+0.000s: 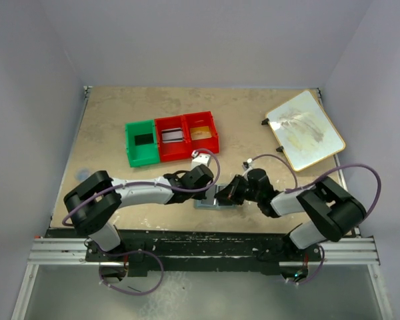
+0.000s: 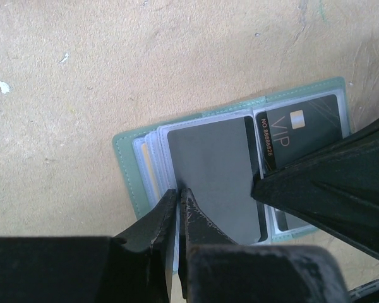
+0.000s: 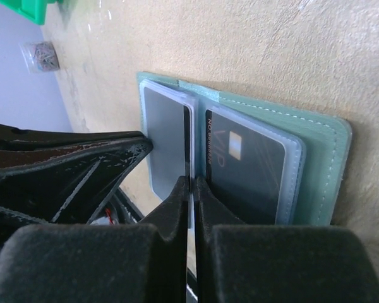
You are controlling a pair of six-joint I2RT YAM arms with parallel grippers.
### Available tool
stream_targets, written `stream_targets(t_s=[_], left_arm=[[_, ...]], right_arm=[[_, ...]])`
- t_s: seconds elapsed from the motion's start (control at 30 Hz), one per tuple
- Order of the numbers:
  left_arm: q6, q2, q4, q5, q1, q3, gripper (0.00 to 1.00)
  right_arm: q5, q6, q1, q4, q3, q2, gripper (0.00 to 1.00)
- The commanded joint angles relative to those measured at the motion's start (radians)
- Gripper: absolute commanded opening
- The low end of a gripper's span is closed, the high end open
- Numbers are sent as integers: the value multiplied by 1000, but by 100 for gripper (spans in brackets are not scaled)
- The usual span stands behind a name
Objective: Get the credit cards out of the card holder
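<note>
The card holder (image 1: 210,199) lies open and flat on the table between both grippers, its green rim (image 2: 123,158) showing. A plain grey credit card (image 2: 208,170) covers its left half, and a dark VIP credit card (image 2: 309,129) sits in the right sleeve. My left gripper (image 2: 179,192) is shut on the left edge of the left sleeve leaf. My right gripper (image 3: 192,183) is shut on the thin edge of the grey card (image 3: 167,139) by the fold, beside the VIP card (image 3: 246,170). The right gripper's fingers (image 2: 328,189) hide the holder's near right corner.
A green bin (image 1: 141,142) and a red bin (image 1: 187,135) with flat items inside stand side by side behind the holder. A large cream board (image 1: 305,129) lies at the back right. The two grippers meet tip to tip over the holder, near the table's front edge.
</note>
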Motion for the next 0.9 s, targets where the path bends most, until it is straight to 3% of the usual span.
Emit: stream_targets(t_s=[0.0,0.2,0.47,0.67,0.87], left_arm=[[-8,42,-86,-4,-19,-38,0],[-6,40,-92,-25,-19,-38,0],[-5,40,-84,-20,-19,-22,0],[-10,-13,-98,-54,-20,-22,0],[-18,-60,-99,-77,-19,-15,0]], right_arm=[[61,24,8,-65,-3,-118,0],[95,27,-18,-143,-59,-238,0],[72,19,-34,-163,-71,-264,0],[151,-27,-38,-348,-42,-354,0],[32,-143,-95,-385,-23,-364,0]])
